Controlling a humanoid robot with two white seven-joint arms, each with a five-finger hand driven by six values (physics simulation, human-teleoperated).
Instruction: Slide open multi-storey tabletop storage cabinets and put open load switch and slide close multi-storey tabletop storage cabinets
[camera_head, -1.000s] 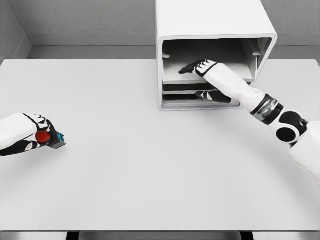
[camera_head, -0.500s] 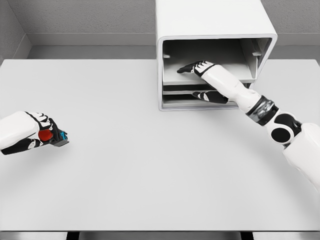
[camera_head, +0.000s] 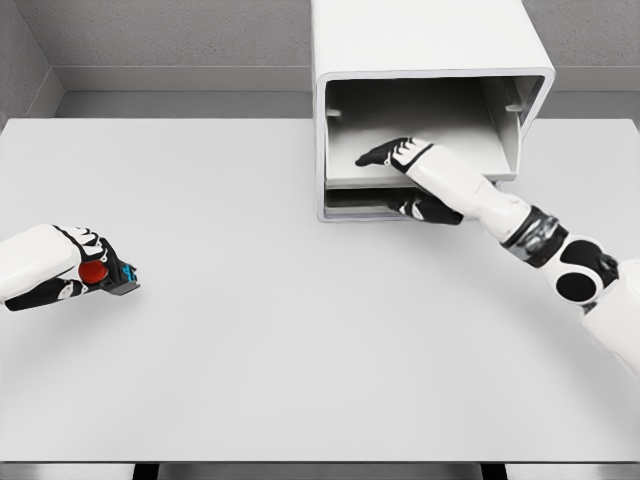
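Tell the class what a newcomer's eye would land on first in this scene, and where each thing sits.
First comes the white storage cabinet at the far middle of the table, its front open, with the right hand reaching onto its upper tray, fingers extended. Next is the bright spot at the left edge: the left hand gripping a small load switch with a red knob, just above the tabletop.

Render is bright and evenly lit, diffuse light from above. Table (camera_head: 300, 330) reads near-white, no glare. Shadows are soft and faint: the deepest shade sits inside the cabinet (camera_head: 430, 60) at upper centre, under its shelves. Focus is sharp across the frame; no blur, no edge distortion.
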